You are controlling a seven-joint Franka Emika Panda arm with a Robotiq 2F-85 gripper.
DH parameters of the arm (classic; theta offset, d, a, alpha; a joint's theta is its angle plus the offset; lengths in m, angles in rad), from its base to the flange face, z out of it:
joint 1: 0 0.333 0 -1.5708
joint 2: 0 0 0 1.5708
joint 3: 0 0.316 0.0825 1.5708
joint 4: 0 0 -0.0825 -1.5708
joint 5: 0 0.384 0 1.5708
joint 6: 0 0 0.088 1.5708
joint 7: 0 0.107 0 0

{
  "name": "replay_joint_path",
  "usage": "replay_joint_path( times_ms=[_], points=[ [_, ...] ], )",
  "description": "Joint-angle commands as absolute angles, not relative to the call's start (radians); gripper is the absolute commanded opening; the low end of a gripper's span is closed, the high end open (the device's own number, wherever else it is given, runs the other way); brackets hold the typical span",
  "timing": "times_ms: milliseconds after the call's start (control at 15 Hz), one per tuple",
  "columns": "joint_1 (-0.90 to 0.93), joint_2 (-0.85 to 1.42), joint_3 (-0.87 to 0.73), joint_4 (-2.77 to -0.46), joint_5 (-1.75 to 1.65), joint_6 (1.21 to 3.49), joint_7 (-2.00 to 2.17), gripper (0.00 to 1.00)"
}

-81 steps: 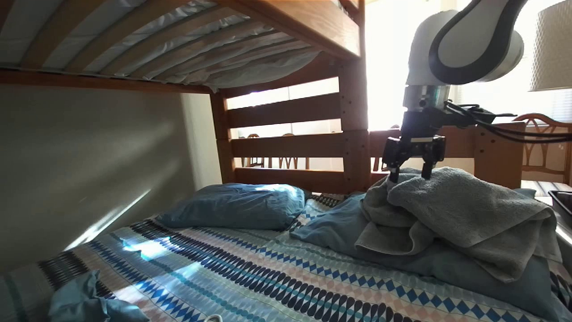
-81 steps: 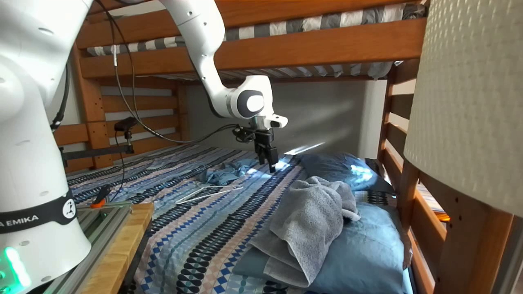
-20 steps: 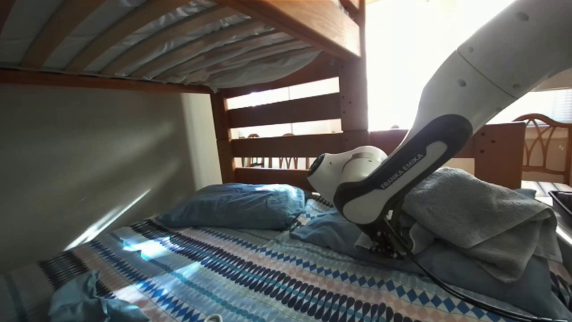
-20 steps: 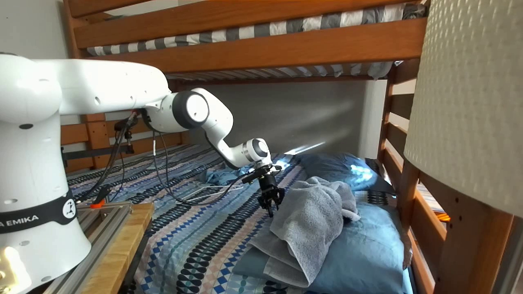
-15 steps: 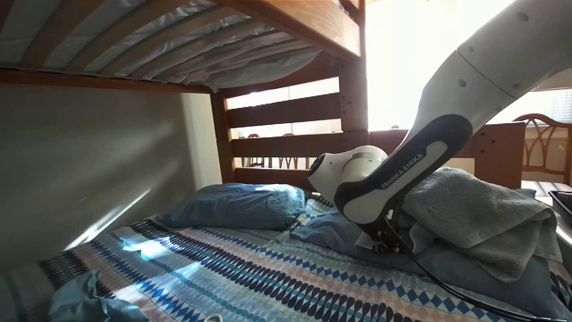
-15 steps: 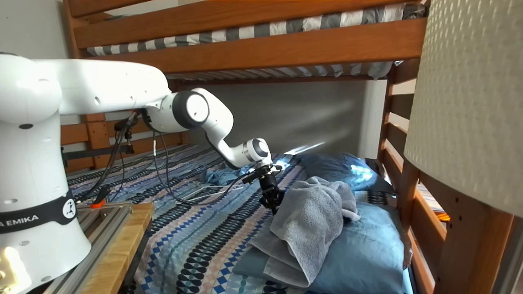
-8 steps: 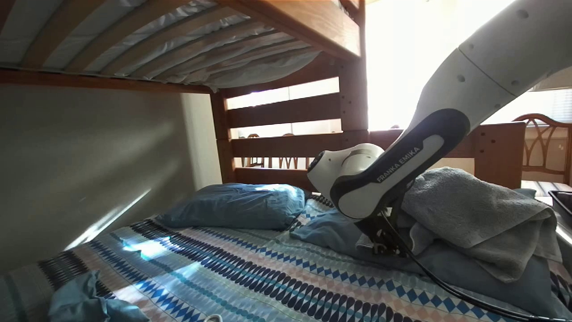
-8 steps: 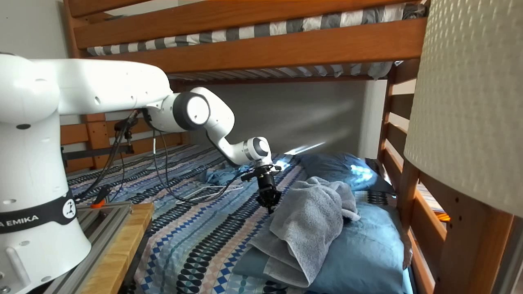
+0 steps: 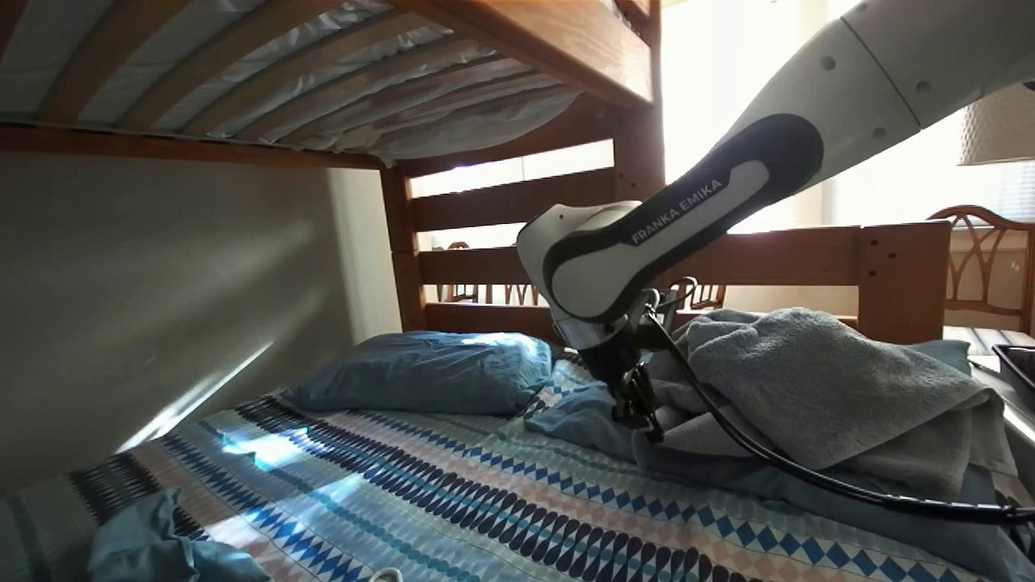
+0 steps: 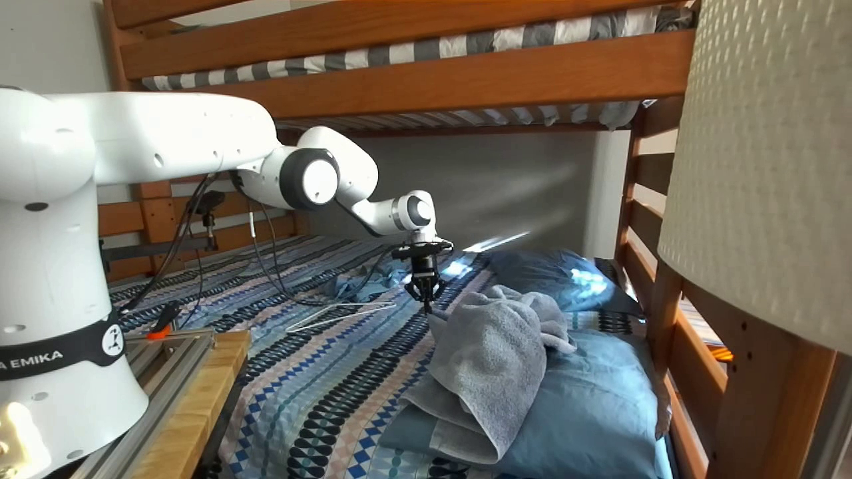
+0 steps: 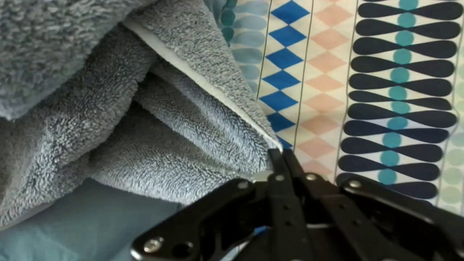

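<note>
Between the fingers of the gripper (image 11: 282,152), one corner of a fluffy grey towel (image 11: 156,166) is pinched tight. The rest of the towel spreads out from the fingertips into a lumpy heap. Under that heap, near the fingers, is a blue pillow (image 10: 599,392). Below the fingers lies a bed sheet (image 9: 453,477) with blue and pink diamonds and dark loops. Farther from the fingers, on the same sheet, are another blue pillow (image 9: 428,376) and a crumpled blue cloth (image 9: 154,541).
</note>
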State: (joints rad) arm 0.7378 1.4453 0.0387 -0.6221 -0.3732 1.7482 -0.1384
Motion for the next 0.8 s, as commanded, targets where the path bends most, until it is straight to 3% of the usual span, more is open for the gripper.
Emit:
replay_joint_path(
  times_ms=[0,267,733],
  points=[
    [0.735,1.416,0.113,-0.594,-0.340,1.722,-0.301,0.01],
    [0.739,1.391,0.187,-0.586,-0.340,1.708,-0.466,0.01],
    [0.772,1.449,0.143,-0.450,-0.255,1.603,-0.626,0.02]
  ],
)
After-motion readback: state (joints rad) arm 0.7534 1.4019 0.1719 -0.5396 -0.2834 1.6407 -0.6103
